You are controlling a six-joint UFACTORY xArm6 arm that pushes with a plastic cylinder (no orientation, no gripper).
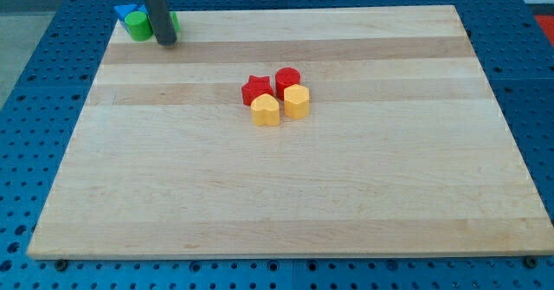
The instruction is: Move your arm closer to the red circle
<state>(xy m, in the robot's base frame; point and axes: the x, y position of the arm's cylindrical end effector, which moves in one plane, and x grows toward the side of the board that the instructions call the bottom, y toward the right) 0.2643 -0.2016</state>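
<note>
A: What sits at the view's left?

B: My tip point(166, 41) rests on the counter point(286, 195) near its top-left corner, touching or just beside a green block point(137, 26) and a blue block point(125, 12) partly hidden behind the rod. Their shapes I cannot make out.

A: And the claw?

B: There is none, only a bare rod.

A: Further right?

B: A tight cluster near the middle: a red star point(254, 90), a yellow block point(266, 111) below it, then the red circle point(287, 78) at the cluster's top right with a yellow hexagon-like block point(297, 101) just below. The red circle lies well apart from my tip.
</note>
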